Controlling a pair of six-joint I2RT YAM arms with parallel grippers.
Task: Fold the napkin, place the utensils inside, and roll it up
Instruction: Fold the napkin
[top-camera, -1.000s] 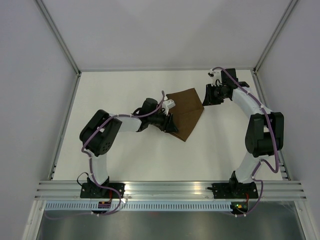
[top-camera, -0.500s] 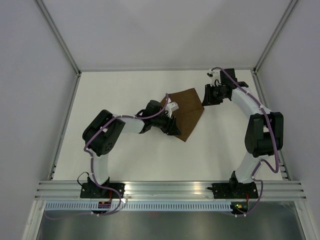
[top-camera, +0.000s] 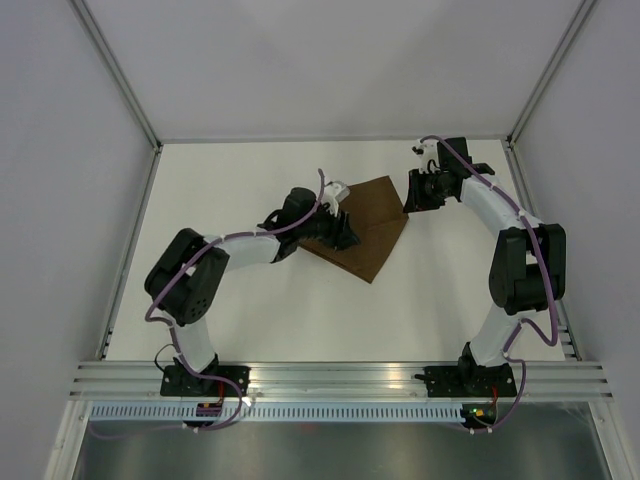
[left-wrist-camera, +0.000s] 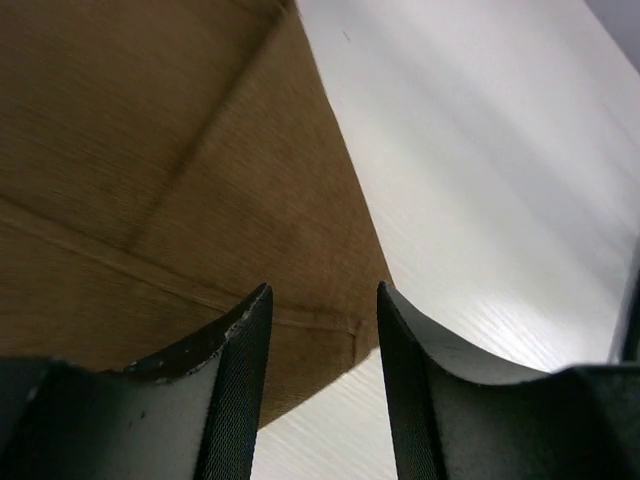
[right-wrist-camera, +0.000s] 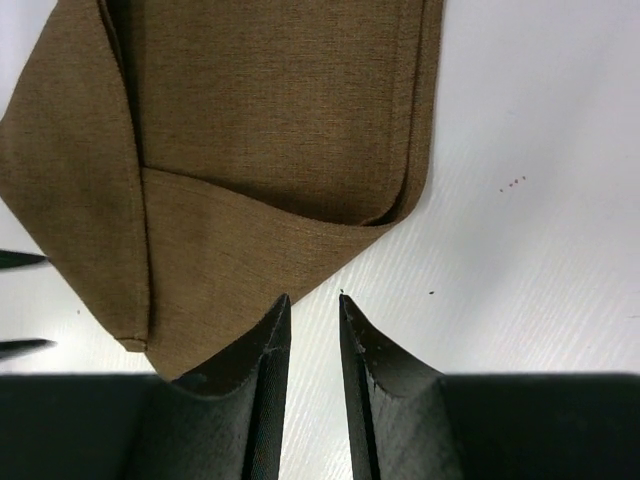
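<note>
The napkin (top-camera: 375, 215) is a plain brown cloth, folded into a layered shape and lying flat at the back middle of the white table. My left gripper (top-camera: 345, 232) hovers over its left part. In the left wrist view the left gripper (left-wrist-camera: 322, 290) is open with nothing between its fingers, above a hemmed corner of the napkin (left-wrist-camera: 200, 180). My right gripper (top-camera: 410, 195) sits at the cloth's right corner. In the right wrist view the right gripper (right-wrist-camera: 312, 297) shows a narrow empty gap, just off the edge of the napkin (right-wrist-camera: 270, 120). The utensils are out of view.
Grey walls and metal rails close the table at the left (top-camera: 130, 250), right (top-camera: 545, 250) and back. A slotted aluminium rail (top-camera: 340, 375) runs along the near edge by the arm bases. Bare white tabletop (top-camera: 300, 310) lies in front of the cloth.
My left gripper opened wider and moved back over the napkin, whose left portion now lies flatter and wider. The right arm has barely moved.
</note>
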